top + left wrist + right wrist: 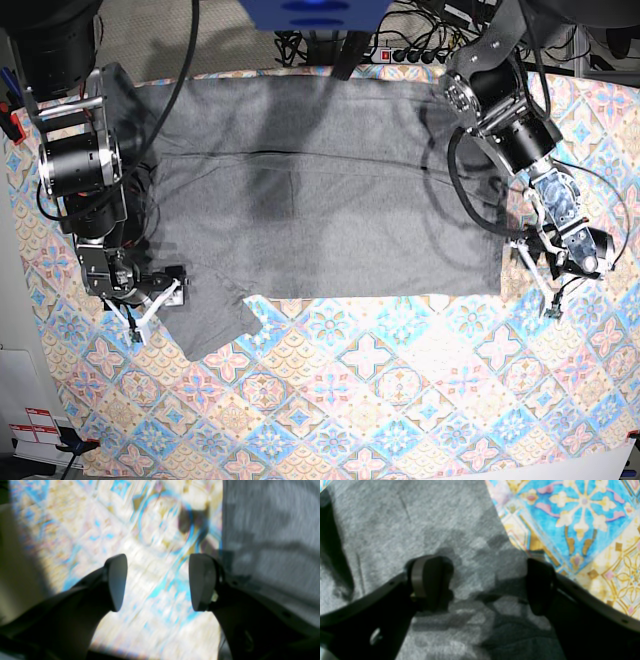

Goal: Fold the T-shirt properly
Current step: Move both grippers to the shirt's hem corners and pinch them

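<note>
Your T-shirt (320,190) lies spread flat across the far half of the surface, on the tile-patterned tablecloth (380,390), one sleeve jutting toward the near-left. No print or label is legible on it. Your right end effector (485,585) rests wide open on grey fabric, gripping nothing. Your left end effector (157,582), likewise agape and empty, appears motion-blurred beside the shirt's edge.

Right end effector (485,585) spread wide over the grey T-shirt (407,525) — patterned tablecloth (582,517) at upper right.
</note>
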